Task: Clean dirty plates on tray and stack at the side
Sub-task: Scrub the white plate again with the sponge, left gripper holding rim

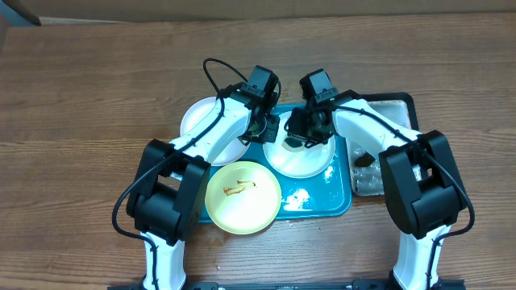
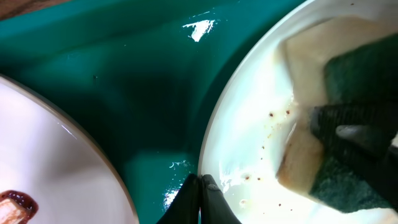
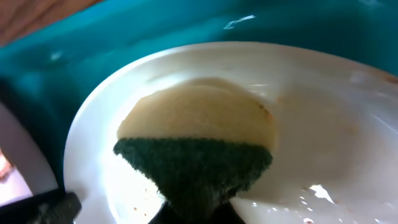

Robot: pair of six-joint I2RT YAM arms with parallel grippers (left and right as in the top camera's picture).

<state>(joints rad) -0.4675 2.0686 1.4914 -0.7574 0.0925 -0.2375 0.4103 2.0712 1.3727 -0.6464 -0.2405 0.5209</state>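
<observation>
One round white shallow plate [image 1: 305, 163] on the big teal plastic tray [image 1: 322, 201] is mid-scrub: right claw [image 3: 193, 214] clamped on a yellow-green sponge [image 3: 194, 140], left claw [image 2: 200, 186] pinching the rim. Next I'd clear the brown specks [image 2: 273, 115], then stack it aside.

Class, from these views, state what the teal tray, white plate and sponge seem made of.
Teal rectangular tray: likely plastic, glossy wet highlights. Round white plate: smooth, shiny, ceramic or melamine; unclear. Two-layer sponge: soft yellow foam, coarse green scouring fibre.
</observation>
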